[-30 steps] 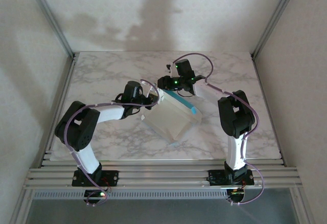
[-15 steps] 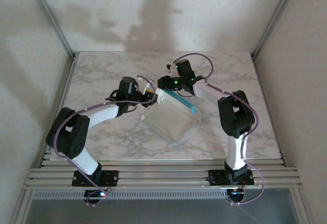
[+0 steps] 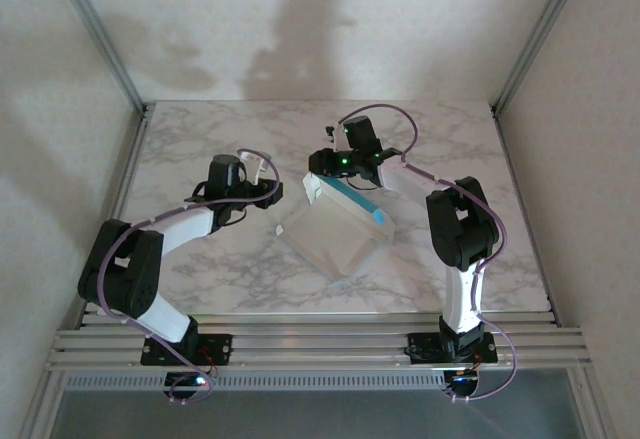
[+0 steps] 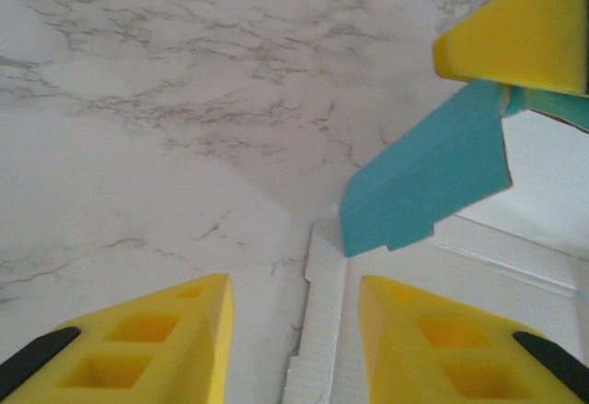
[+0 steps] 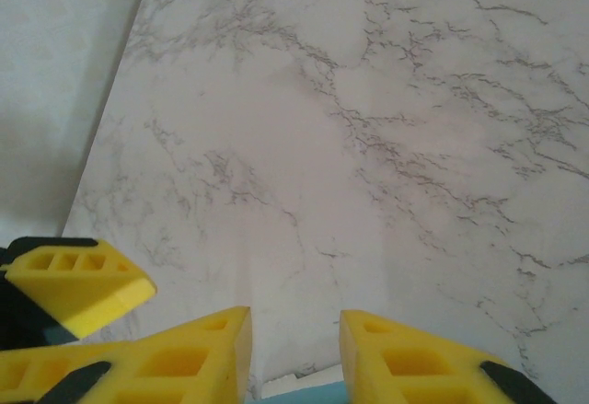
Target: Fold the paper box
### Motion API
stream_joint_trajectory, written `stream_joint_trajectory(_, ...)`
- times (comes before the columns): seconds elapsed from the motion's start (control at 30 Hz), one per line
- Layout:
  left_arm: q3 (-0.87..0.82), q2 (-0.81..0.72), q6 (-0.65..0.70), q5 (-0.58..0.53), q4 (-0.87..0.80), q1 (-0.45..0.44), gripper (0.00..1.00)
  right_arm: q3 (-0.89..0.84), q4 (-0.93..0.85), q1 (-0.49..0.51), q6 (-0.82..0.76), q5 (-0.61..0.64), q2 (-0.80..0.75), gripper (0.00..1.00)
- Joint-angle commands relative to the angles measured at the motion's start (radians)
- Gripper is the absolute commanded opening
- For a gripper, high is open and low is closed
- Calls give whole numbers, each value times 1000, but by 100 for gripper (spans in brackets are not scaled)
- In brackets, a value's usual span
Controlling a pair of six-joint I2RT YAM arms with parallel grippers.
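Left gripper point(image 4: 293, 292) has let go and backed off leftward, jaws apart, leaving the box point(image 3: 330, 234) to the right gripper point(image 5: 290, 319), whose grip I cannot tell.

paper box point(image 4: 433, 183) cut off by the right and bottom edges in the left wrist view, a turquoise sliver of it at the right wrist view's bottom edge, right end effector point(image 5: 294, 330) grip on it impossible to tell, its fingertips hidden from above

table point(image 3: 200, 139): white marble, grey veins | frame rails point(image 3: 320, 344): aluminium, near edge | walls point(image 3: 300, 19): pale
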Motion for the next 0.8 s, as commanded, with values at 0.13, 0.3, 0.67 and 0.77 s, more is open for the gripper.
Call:
stream_joint_trajectory(0.13, -14, 73, 39, 82, 115, 4, 43, -7, -20, -5, -10, -18, 11, 29)
stream_joint_trajectory(0.3, 31, 123, 66, 117, 118, -30, 44, -11, -12, -6, 1, -29, 4, 29)
stream_joint_trajectory(0.67, 133, 234, 111, 129, 141, -89, 46, -8, -2, -12, 25, -47, 10, 27)
stream_joint_trajectory(0.77, 146, 250, 119, 138, 153, -99, 46, -11, 3, -14, 31, -54, 13, 27)
